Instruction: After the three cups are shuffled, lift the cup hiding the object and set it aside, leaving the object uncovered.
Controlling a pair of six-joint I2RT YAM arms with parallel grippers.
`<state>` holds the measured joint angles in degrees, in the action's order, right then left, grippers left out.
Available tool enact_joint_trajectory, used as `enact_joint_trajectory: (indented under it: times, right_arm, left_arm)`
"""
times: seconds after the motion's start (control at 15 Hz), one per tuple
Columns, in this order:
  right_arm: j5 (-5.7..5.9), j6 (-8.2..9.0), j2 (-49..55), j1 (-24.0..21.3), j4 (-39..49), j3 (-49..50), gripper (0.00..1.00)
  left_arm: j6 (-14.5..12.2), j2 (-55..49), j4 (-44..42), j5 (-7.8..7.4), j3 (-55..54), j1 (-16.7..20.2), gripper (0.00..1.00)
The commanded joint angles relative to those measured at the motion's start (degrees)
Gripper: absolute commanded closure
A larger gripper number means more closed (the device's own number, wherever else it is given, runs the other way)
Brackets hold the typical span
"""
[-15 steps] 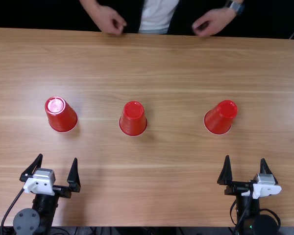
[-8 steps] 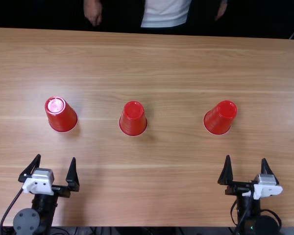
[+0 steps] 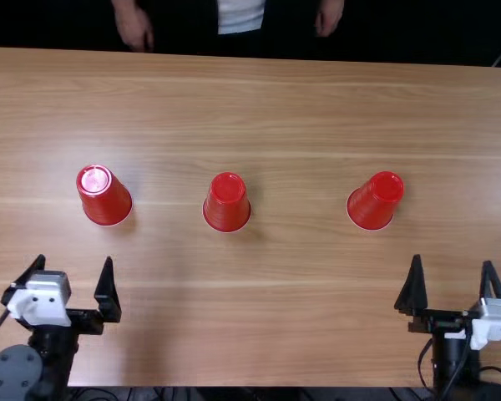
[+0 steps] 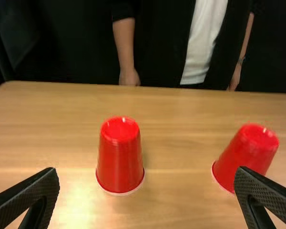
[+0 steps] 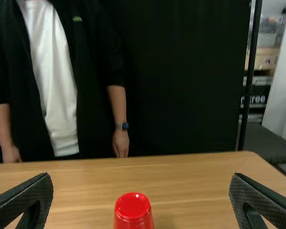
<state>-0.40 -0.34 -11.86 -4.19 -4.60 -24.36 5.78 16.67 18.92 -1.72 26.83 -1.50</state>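
Observation:
Three red cups stand upside down in a row across the middle of the table: the left cup, the middle cup and the right cup. No object shows beside them. My left gripper is open near the front edge, just short of the left cup and a little to its left. My right gripper is open near the front edge, to the right of the right cup. The left wrist view has the left cup ahead and the middle cup beside it. The right cup is low in the right wrist view.
The wooden table is bare between the cups and the far edge. About a cup's width or more of bare wood separates each cup from its neighbour.
My left gripper has shifted left and my right gripper has shifted right, both staying open. The person's hands have drawn back from the table's far edge. The cups have not moved.

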Motion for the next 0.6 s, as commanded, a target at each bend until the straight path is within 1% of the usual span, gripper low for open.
enact_joint_trajectory:
  times: [0.0,0.07,0.2,0.33,0.53]
  right_arm:
    - [-0.02,-0.29,-3.2,-0.6,-4.0,-6.9,0.00]
    - [-0.02,-0.40,-5.5,-0.5,-7.9,-10.9,0.00]
    - [-0.02,-0.40,-10.7,-0.4,-16.0,-18.3,0.00]
    - [-0.02,-0.40,-15.6,-0.3,-24.3,-24.9,0.00]
    - [-0.02,-0.50,-25.8,-0.1,-36.7,-35.0,0.00]
  left_arm:
    - [-0.6,3.9,3.3,0.87,7.2,0.4,0.00]
    - [-0.6,6.5,6.6,1.40,12.2,0.4,0.00]
    - [-0.7,11.8,13.7,3.09,21.2,0.4,0.00]
    - [-0.7,17.6,23.7,3.19,29.2,0.4,0.00]
    - [-0.8,25.2,31.9,3.19,40.0,0.5,0.00]
